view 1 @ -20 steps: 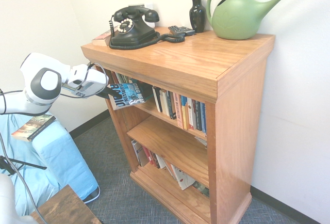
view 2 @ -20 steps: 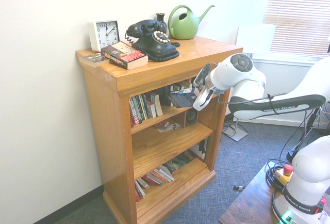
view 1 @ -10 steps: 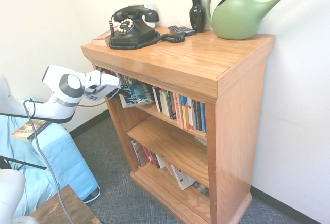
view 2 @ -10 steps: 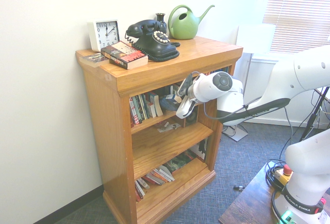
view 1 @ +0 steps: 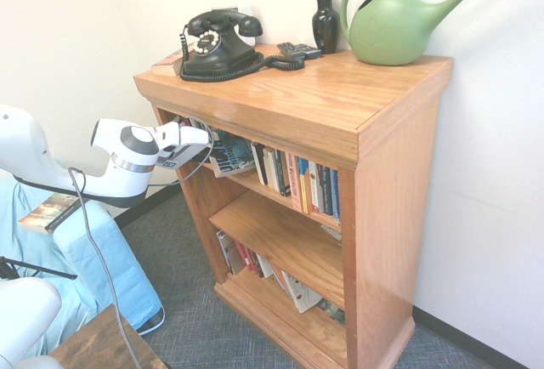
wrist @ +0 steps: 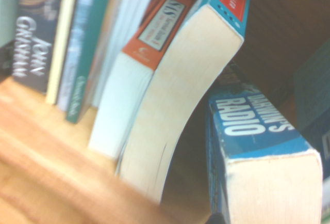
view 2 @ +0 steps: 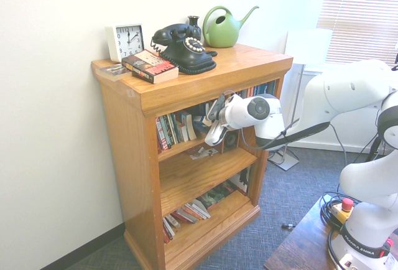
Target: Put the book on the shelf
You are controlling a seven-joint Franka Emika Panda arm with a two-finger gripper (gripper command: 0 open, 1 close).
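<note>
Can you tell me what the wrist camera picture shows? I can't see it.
Close up, a thick blue book with white letters reading DARWIN'S RADIO pokes in beside other books standing on a wooden shelf. Next to it, a fat pale-paged paperback leans over, and everything looks a bit blurry.

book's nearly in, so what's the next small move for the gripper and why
Probably ease it further in and down. The gripper is shut on the book, which hangs in the gap on the shelf beside leaning paperbacks; whether it rests on the board yet is unclear.
</note>
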